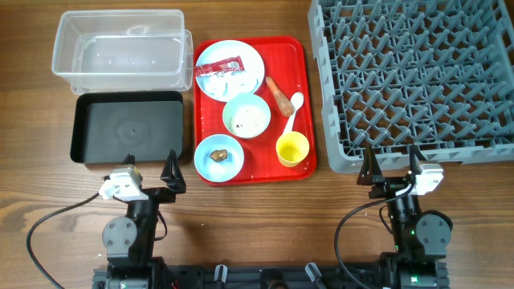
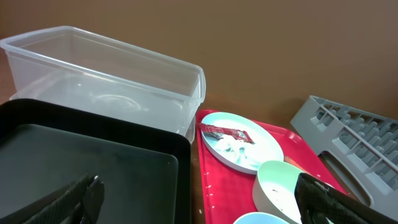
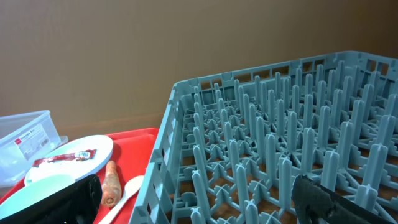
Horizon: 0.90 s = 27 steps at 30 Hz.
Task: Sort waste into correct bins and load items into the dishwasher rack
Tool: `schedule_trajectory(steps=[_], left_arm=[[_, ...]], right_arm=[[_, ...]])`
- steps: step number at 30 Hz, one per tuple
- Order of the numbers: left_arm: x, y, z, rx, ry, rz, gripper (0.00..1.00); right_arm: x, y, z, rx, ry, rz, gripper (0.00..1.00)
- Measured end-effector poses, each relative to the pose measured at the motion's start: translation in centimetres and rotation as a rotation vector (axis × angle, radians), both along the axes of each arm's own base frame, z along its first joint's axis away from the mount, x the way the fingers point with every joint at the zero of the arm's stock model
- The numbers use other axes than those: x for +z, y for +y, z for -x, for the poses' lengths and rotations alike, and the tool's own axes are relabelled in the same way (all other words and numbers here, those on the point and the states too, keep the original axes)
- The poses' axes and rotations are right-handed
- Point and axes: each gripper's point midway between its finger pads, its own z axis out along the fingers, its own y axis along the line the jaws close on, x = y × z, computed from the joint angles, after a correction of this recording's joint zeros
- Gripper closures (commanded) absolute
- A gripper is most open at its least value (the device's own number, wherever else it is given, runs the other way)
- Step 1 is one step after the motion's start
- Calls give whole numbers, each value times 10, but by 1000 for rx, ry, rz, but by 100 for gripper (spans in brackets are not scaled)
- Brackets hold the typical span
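On the red tray [image 1: 303, 96] lie a pale blue plate [image 1: 245, 78] with a red-and-white sachet wrapper [image 1: 218, 67] and white tissue [image 1: 223, 81], a carrot-like stick [image 1: 279, 95], a white spoon [image 1: 292, 111], a yellow cup [image 1: 292, 149], a mint bowl [image 1: 246, 115] with rice grains, and a blue bowl [image 1: 218, 156] holding a brown lump [image 1: 219, 153]. The clear tub [image 1: 119, 48] and black tub [image 1: 128, 127] stand left of the tray. The grey rack [image 1: 418, 76] stands right. My left gripper [image 1: 151, 175] is open and empty near the black tub. My right gripper [image 1: 393, 168] is open and empty at the rack's near edge.
The wooden table [image 1: 265, 221] runs bare along the front between both arms. In the left wrist view the black tub [image 2: 93, 162] lies just ahead, the tray [image 2: 230, 186] to its right. In the right wrist view the rack [image 3: 280, 143] fills the front.
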Motion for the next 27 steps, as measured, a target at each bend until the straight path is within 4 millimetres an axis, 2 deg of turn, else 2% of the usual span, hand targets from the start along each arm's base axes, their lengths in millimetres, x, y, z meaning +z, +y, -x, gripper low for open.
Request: schedule_trajectory(steps=[27], left_arm=[[5, 0, 0, 1, -19, -1, 0]], right_arm=[[0, 0, 0, 0, 0, 0, 0]])
